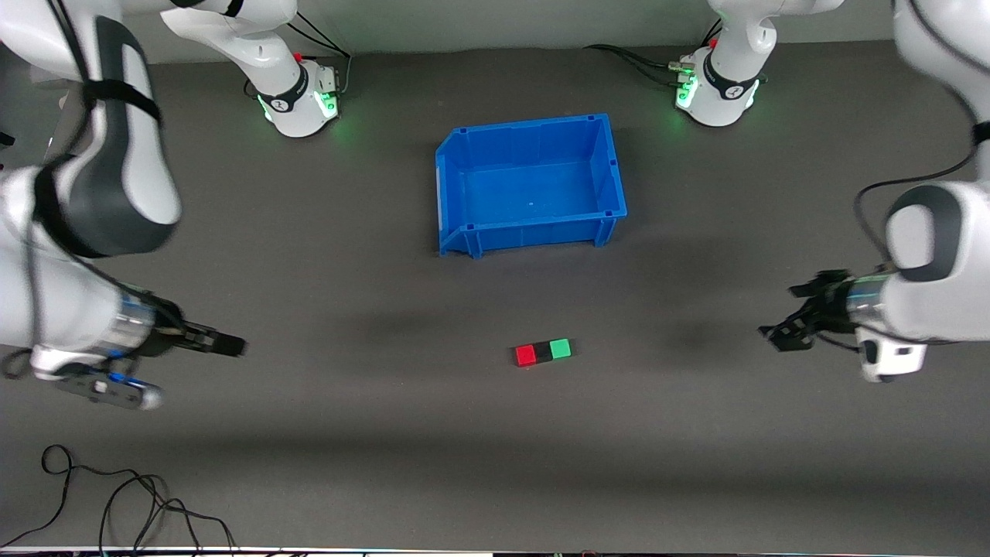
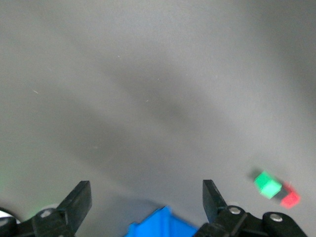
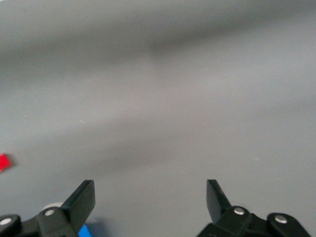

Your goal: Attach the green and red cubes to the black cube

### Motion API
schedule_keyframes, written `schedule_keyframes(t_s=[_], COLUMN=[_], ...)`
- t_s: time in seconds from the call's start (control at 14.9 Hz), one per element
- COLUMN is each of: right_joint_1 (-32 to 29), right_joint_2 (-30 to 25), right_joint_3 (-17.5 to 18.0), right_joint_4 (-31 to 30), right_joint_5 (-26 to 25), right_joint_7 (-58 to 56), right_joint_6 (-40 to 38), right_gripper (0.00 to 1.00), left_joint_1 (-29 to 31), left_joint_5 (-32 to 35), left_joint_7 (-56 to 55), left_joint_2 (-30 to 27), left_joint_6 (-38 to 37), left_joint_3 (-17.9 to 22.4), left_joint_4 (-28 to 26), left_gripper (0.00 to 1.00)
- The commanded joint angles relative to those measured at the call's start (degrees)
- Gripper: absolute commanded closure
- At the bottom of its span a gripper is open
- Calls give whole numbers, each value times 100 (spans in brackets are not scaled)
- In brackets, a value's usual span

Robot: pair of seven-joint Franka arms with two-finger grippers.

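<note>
I see a small bright red cube (image 1: 525, 354), a small matte black cube (image 1: 544, 352) and a small bright green cube (image 1: 561, 348) touching in one row on the grey mat, black between, nearer the front camera than the bin.

Even overhead light; soft shadow bands on the dark grey table mat (image 1: 387, 433). Wrist views soft, motion-blurred arms at front-view edges.

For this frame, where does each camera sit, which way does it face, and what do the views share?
Front view: high across the table, facing both bases; shows the blue bin, the red cube, black cube, green cube, left gripper, right gripper.
Left wrist view: over the mat; own open fingers, all three cubes.
Right wrist view: own open fingers, mat, red cube.
All share the red cube.
</note>
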Motion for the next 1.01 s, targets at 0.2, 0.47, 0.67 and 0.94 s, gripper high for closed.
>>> schedule_keyframes(t_s=[0.2, 0.47, 0.67, 0.94], right_joint_1=[138, 120, 77, 41], right_joint_2=[-1842, -2090, -1906, -1712], right_joint_3=[-194, -431, -440, -423], right_joint_4=[-1615, -1801, -1696, -1493], right_joint_5=[-613, -561, -578, -570], right_joint_7=[-1231, -2111, -2076, -1752], right_joint_6=[-177, -71, -10, -27], right_gripper=[0, 0, 0, 0], left_joint_1=[-67, -173, -235, -235], left_joint_5=[992, 1125, 1222, 1257], left_joint_7=[2782, 3340, 3594, 3639], left_joint_2=[-663, -1129, -1532, -2105], left_joint_6=[-444, -487, -426, -48], left_joint_3=[-112, -120, -129, -164], left_joint_4=[253, 131, -88, -660], left_gripper=[0, 0, 0, 0])
